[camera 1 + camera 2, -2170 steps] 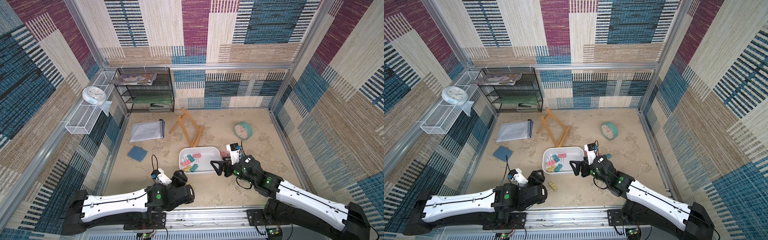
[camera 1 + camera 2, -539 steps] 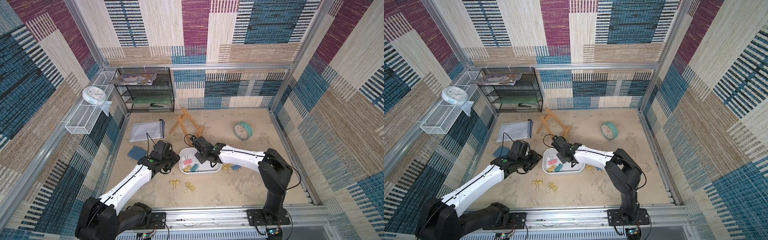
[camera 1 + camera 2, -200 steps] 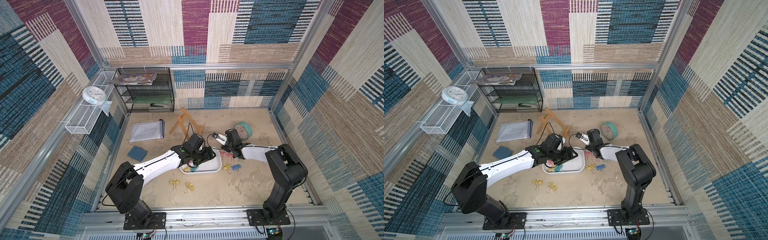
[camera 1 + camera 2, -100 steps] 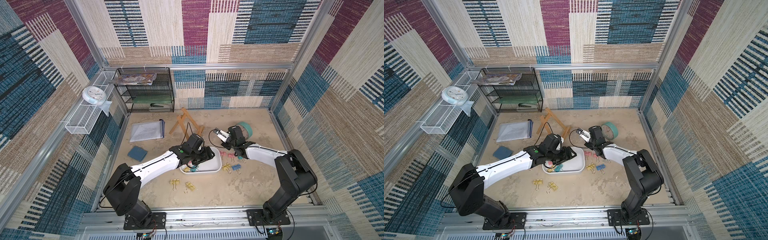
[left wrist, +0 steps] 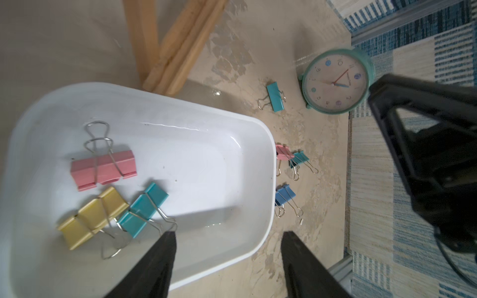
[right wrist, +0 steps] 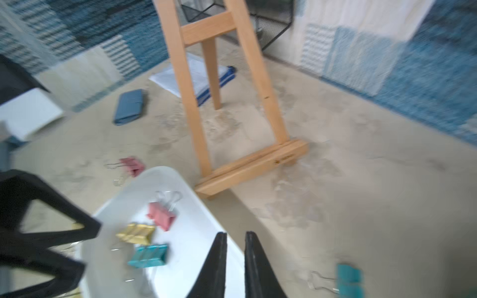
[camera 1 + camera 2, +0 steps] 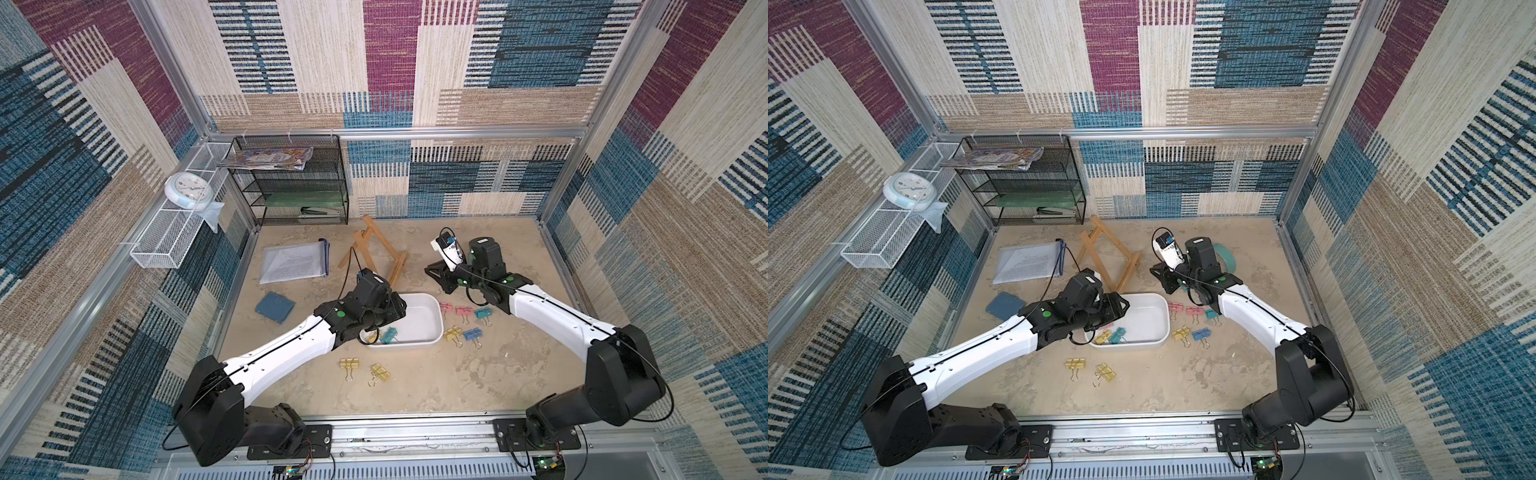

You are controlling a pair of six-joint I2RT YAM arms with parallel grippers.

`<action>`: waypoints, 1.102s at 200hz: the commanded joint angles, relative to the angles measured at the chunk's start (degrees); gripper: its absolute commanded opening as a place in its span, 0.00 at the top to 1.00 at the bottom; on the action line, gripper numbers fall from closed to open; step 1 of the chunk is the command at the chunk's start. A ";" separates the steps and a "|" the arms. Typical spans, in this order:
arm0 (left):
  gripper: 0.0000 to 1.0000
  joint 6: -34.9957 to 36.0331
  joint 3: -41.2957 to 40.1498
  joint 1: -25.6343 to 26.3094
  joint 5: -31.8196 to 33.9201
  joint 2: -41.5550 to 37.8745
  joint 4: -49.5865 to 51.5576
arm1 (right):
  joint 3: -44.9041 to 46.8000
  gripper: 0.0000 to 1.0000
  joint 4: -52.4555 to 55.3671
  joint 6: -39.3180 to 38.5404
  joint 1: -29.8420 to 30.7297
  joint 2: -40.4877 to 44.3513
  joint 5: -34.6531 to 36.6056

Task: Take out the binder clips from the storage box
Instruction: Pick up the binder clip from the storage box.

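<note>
Left wrist view first: the left gripper (image 5: 229, 233) has its fingers wide apart with nothing between them. One finger (image 5: 160, 263) is over the inside of the storage box (image 5: 196, 144). The second is over bare tabletop (image 5: 322, 232) just past the rim, so the pair straddles the box's wall at one end. I cannot tell how low they sit.

Inside the box lie a pink binder clip (image 5: 103, 167), a yellow binder clip (image 5: 91, 218) and a teal binder clip (image 5: 143, 209). The teal one touches the yellow, and its wire handles end right by the inner fingertip.

In both top views that arm reaches in over the box's end (image 7: 419, 320) (image 7: 1148, 320) on its own side, hiding part of it.

The right gripper (image 6: 236, 233) has its fingers drawn almost together, with only a thin slit between them and nothing in it. In a top view it hangs (image 7: 440, 278) beyond the box's corner, between the foot of the standing wooden easel (image 7: 374, 253) and the teal alarm clock (image 7: 1227, 255).

On the tabletop off the box's right end sits a loose cluster of five clips (image 7: 472, 333): two pink, one teal, one yellow and one blue. Two yellow clips (image 7: 349, 363) lie in front of the box. A lone teal clip (image 5: 275, 96) lies near the clock, and another pink clip (image 6: 133, 165) lies just outside the rim.
</note>
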State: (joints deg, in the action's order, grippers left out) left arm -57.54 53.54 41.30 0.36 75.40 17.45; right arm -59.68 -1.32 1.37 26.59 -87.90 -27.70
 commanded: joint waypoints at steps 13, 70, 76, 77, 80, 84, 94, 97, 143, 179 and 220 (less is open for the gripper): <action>0.32 -2.52 -4.21 -1.29 7.99 -5.47 2.23 | -3.08 0.79 5.72 11.24 5.58 -6.54 -9.35; 0.23 -5.08 -10.26 -3.32 11.37 -13.40 4.46 | -13.94 0.73 15.24 5.17 14.94 -19.49 4.57; 0.20 -5.19 -10.75 -3.50 11.42 -14.04 4.75 | -14.79 0.72 15.54 4.77 15.29 -20.64 5.11; 0.20 -5.20 -10.79 -3.50 11.46 -14.13 4.77 | -14.95 0.72 15.64 4.65 15.31 -20.86 5.11; 0.19 -5.33 -10.99 -3.58 11.56 -14.29 5.05 | -15.52 0.71 15.99 4.42 15.41 -21.26 5.12; 0.17 -5.40 -11.25 -3.67 11.75 -14.75 5.24 | -16.30 0.71 16.48 4.10 15.49 -22.20 5.07; 0.13 -5.80 -11.99 -3.76 12.23 -15.60 5.66 | -18.00 0.69 17.21 3.59 15.60 -24.06 4.77; 0.12 -5.90 -12.19 -3.81 12.29 -15.89 5.73 | -18.54 0.69 17.53 3.33 15.60 -24.57 4.70; 0.11 -6.28 -14.16 -4.46 11.84 -17.89 5.40 | -25.36 0.64 20.46 1.58 15.68 -31.16 2.79; 0.11 -6.01 -14.12 -4.78 10.96 -17.74 5.37 | -27.62 0.61 20.67 1.18 16.19 -33.02 -0.06; 0.11 -6.07 -14.13 -5.00 10.37 -17.22 4.94 | -29.67 0.61 21.88 0.10 16.93 -35.12 -0.48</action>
State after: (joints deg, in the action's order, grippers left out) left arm -63.88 39.38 36.42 11.49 57.93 22.98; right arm -88.27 18.74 2.85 43.22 -121.95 -27.09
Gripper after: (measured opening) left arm 0.893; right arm 0.392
